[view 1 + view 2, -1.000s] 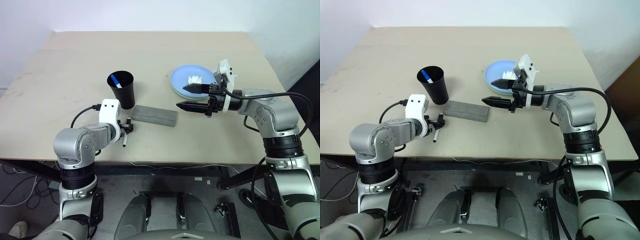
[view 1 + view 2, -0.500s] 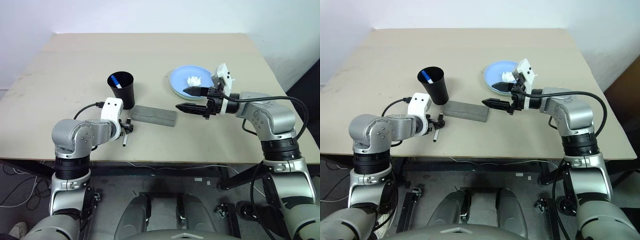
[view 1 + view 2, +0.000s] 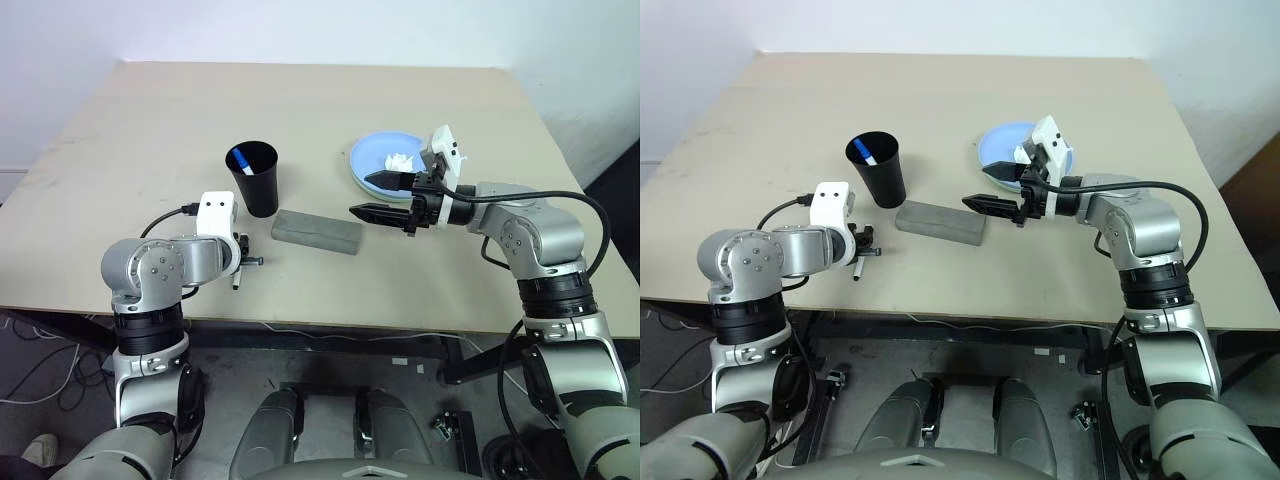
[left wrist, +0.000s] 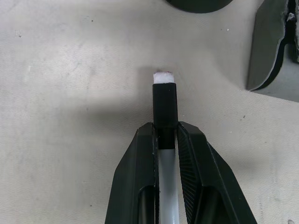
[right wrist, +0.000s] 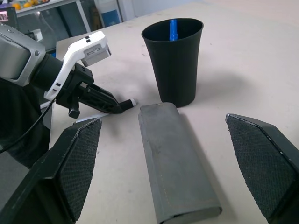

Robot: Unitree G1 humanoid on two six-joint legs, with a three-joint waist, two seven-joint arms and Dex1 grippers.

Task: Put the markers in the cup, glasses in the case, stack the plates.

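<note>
Since a second ago the left gripper (image 4: 164,140) has pinched shut on the black-capped marker (image 4: 164,105) lying at the cup's (image 3: 252,178) seven o'clock, so lifting it into the cup comes next, while the right gripper (image 3: 385,196) hangs wide open and empty.

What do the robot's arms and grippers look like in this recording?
Both arms are silver-grey metal with rounded joint housings and black bands. Each wrist carries a white camera block, fed by a looping black cable. The left gripper and right gripper each have two black pointed fingers with ribbed inner pads.
</note>
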